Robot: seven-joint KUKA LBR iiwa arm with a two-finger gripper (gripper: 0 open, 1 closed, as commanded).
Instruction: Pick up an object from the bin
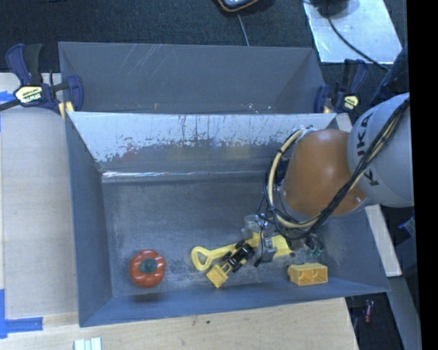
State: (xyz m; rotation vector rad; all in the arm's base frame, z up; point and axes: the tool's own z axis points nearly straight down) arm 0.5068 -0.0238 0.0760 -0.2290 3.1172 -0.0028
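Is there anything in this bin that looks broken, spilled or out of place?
Nothing stands out. The round red tomato toy, the long yellow plastic tool with a ring end and the small ochre block lie along the grey metal bin's near wall, none visibly broken. The gripper is over the tool.

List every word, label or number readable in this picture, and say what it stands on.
"K": black lettering on the arm's grey casing, crossed by cables; only a K or two can be made out, and the rest is unreadable.
Red tomato, yellow block, yellow handled thing: no text to be seen on them.
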